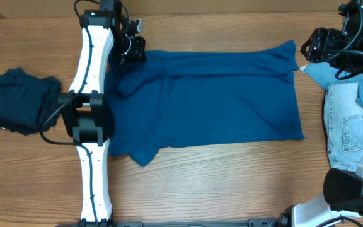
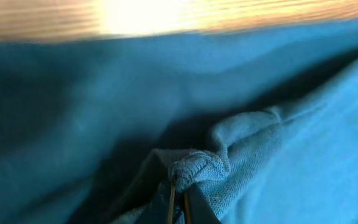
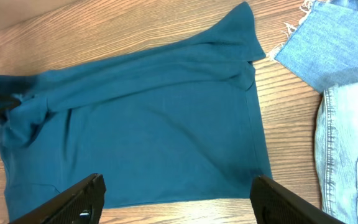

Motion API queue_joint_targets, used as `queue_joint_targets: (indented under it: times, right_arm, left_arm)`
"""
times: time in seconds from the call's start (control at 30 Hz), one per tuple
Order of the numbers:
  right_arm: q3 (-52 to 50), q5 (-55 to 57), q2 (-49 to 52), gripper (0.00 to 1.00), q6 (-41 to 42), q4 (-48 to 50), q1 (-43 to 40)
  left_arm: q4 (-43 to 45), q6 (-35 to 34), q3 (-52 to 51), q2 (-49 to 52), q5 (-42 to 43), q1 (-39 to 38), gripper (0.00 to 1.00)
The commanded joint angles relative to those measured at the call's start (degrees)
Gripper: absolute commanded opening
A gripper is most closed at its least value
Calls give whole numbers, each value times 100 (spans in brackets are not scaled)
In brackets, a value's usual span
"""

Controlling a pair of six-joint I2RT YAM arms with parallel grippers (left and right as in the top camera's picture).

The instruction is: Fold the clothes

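Where left tool clamps, blue garment bunches (its far-left corner).

matt blue knit garment, frayed pale denim, grained wood table

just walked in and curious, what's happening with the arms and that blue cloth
Two robot arms are folding clothes on a wooden table. The left gripper is shut on a bunched edge of the mid-blue garment at its far left corner; the rest lies mostly flat. The right gripper hangs open by its right end, holding nothing. A dark navy garment sits crumpled at the left, pale denim pieces at the right.
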Motion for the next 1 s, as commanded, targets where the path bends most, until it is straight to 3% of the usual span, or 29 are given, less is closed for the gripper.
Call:
queue_joint_targets:
  times: [0.0, 0.17, 0.43, 0.7, 0.87, 0.97]
  right_arm:
    - [-11, 59, 17, 79, -42, 31, 13]
    - [-11, 59, 17, 79, -42, 57, 13]
    - [-11, 59, 17, 79, -42, 57, 13]
    - [-11, 59, 17, 79, -42, 70, 13]
    - [-11, 59, 17, 79, -42, 79, 13]
    - [-11, 59, 17, 79, -42, 85, 13]
  left_arm:
    - [-498, 122, 136, -240, 179, -223, 4]
    - [-1115, 127, 136, -240, 221, -592, 4]
    - [-1705, 39, 138, -240, 144, -826, 17]
    - [-2015, 90, 149, -745, -125, -789, 17]
    - [-2068, -170, 149, -1432, -1305, -761, 18]
    - [-1974, -236, 149, -2127, -2076, -728, 31]
